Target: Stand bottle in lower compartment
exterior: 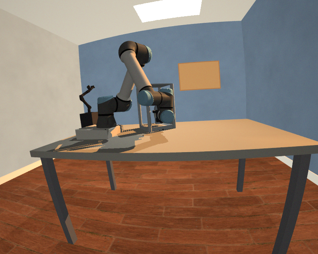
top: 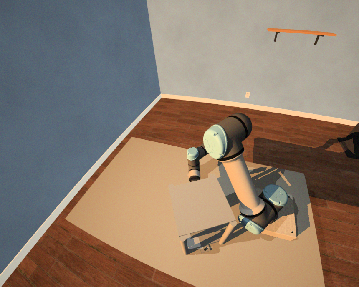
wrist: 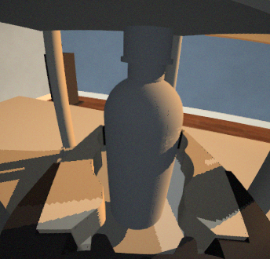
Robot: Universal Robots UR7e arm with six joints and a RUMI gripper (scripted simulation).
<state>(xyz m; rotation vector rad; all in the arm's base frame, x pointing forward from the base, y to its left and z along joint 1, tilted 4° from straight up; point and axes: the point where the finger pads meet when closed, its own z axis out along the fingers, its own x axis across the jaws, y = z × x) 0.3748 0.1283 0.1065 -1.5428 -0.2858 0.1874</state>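
Note:
In the wrist view a grey bottle [wrist: 143,146] stands upright, cap [wrist: 147,48] up, between my gripper's fingers. The gripper is shut on the bottle's body at mid height. A dark shelf board [wrist: 133,6] spans right above the cap, and the tan floor of the shelving unit lies below the bottle's base. I cannot tell whether the base touches it. In the exterior view the wrist [exterior: 164,115] reaches into the lower part of the grey-framed shelving unit. In the top view the unit's top panel [top: 201,205] hides the gripper and the bottle.
Thin shelf posts [wrist: 59,91] stand left of and behind the bottle [wrist: 175,63]. The arm's base [exterior: 105,115] sits on a block on the table beside the unit. A small black stand [exterior: 86,115] is behind the base. The table top [exterior: 222,136] stretches to the right.

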